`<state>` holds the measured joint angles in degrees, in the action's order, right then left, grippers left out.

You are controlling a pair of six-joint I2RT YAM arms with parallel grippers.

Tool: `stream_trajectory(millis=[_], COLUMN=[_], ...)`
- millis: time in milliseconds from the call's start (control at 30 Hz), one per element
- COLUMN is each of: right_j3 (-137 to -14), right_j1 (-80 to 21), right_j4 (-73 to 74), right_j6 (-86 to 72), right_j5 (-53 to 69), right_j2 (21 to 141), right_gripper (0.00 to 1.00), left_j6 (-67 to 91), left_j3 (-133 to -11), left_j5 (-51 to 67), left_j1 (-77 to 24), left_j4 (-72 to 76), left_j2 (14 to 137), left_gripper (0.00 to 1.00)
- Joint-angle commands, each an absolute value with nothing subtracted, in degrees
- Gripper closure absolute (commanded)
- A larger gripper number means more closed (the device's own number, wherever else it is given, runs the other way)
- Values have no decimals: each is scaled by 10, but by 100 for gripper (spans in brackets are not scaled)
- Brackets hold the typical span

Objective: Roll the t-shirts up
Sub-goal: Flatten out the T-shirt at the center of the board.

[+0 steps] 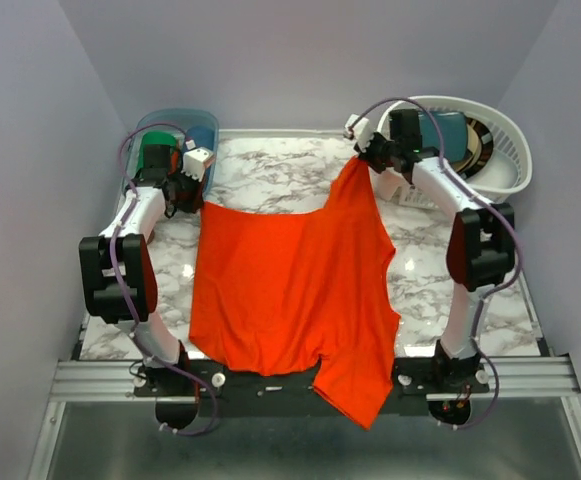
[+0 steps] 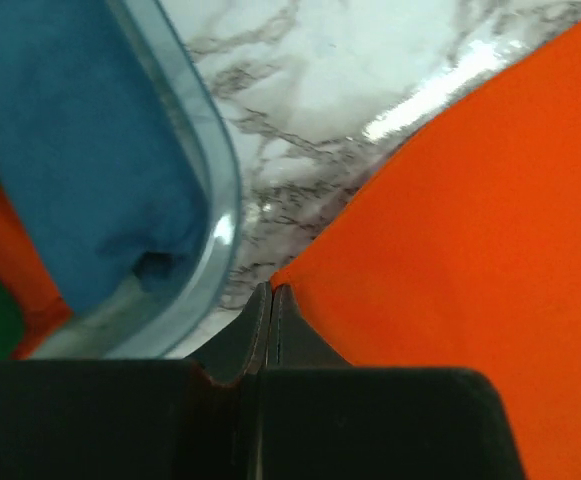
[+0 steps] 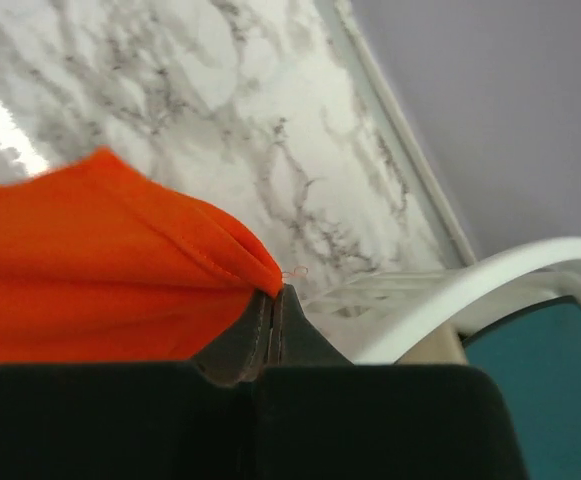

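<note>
- Top view: I am clamping my left gripper [image 1: 190, 192] fully closed on the far left corner of the orange-red t-shirt [image 1: 290, 290]. My right gripper [image 1: 363, 153] is pinching the far right corner in the same way.
- I am holding the two corners apart, so the cloth is spreading out flat across the marble table [image 1: 270, 165] rather than bunching. I judge this to be the laying-out step before any rolling.
- The right corner is sitting farther back and looks raised, so that side is pulling up into a peak. The near part of the shirt is drooping over the table's near edge.
- Left wrist view: my jaws are meeting with no gap, and the tip of the t-shirt [image 2: 470, 250] is sitting right at them. The clear blue tub [image 2: 222, 205] with blue cloth [image 2: 70, 150] inside is lying just to the left, so I am working close to its rim.
- Right wrist view: my closed jaws are nipping a folded, stitched edge of the t-shirt [image 3: 100, 260]. The white basket [image 3: 490, 275] is curving just to the right, with teal cloth [image 3: 545, 365] in it.
</note>
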<state>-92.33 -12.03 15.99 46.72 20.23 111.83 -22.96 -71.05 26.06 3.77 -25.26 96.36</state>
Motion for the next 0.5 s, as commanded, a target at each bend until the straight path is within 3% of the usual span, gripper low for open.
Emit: stream_trajectory(millis=[0,200,467], right_j3=[-1060,-1104,-1081], right_j1=[-119,-121,-128], right_j4=[177,182,180], right_j6=[475,504,482], right_j5=[105,111,110], right_j2=[1197,1247,1218], right_gripper=[100,100,99], left_j6=[-237,-268,-298], left_j3=[-796,-837,-844], left_j5=[191,182,192], left_j1=[37,30,22], left_j4=[-214,-252,-281], left_j2=[1007,1040,1013], left_gripper=[100,100,100])
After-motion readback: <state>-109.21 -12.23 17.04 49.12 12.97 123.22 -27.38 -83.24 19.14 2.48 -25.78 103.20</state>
